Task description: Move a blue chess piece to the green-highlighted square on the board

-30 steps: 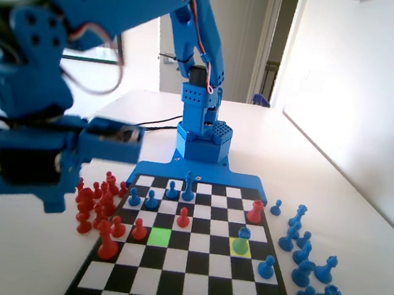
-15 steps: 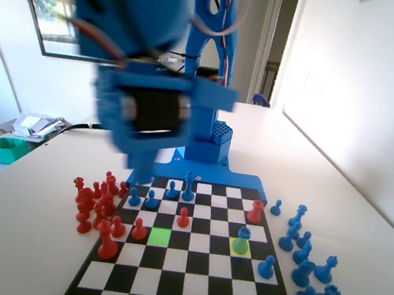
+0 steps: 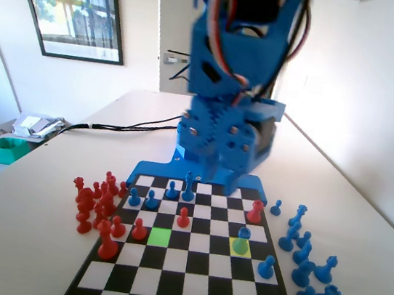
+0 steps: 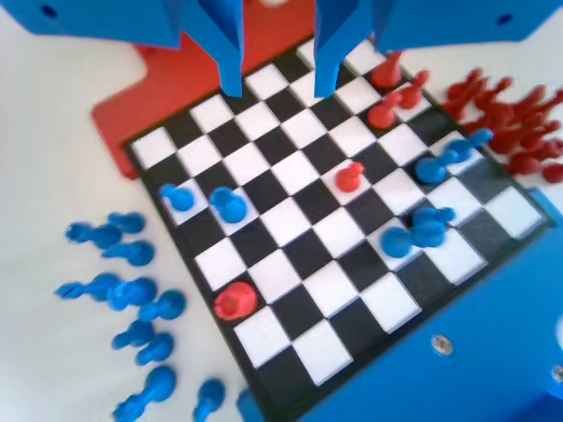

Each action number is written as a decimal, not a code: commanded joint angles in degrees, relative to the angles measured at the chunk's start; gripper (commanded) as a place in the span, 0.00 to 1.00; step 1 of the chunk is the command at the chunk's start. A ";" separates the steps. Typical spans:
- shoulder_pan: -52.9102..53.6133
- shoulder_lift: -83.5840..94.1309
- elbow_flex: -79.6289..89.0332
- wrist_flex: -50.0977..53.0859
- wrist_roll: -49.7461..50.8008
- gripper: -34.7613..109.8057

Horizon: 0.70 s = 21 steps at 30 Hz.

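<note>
A blue piece [image 3: 242,240] stands on the yellow square [image 3: 248,251] at the right of the board [image 3: 185,285] in the fixed view. The green-highlighted square [image 3: 159,236] lies bare to its left, in the same row. A blue pawn [image 3: 266,267] stands one row nearer the camera. My gripper [image 3: 222,174] hangs blurred, high over the board's far end. In the wrist view its jaws stand apart with nothing between them, so the gripper [image 4: 279,92] is open. Below them lie the board [image 4: 290,220] and the two blue pieces [image 4: 230,205] [image 4: 179,197].
In the fixed view, other blue pieces [image 3: 172,189] and red pawns [image 3: 183,217] stand on the far rows. A red pawn [image 3: 140,229] is just left of the green square. Red pieces [image 3: 94,203] cluster off the board's left, blue pieces [image 3: 306,258] off its right.
The arm has swung from the fixed view's left to the centre, and the gripper now hangs over the board's far end. No piece has moved.
</note>
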 commanded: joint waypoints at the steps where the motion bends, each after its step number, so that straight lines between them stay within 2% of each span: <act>1: -4.22 5.01 2.02 -2.81 -1.58 0.32; 9: -9.32 1.14 5.10 -8.96 -3.52 0.33; 21: -8.44 -10.37 3.96 -15.73 -7.21 0.33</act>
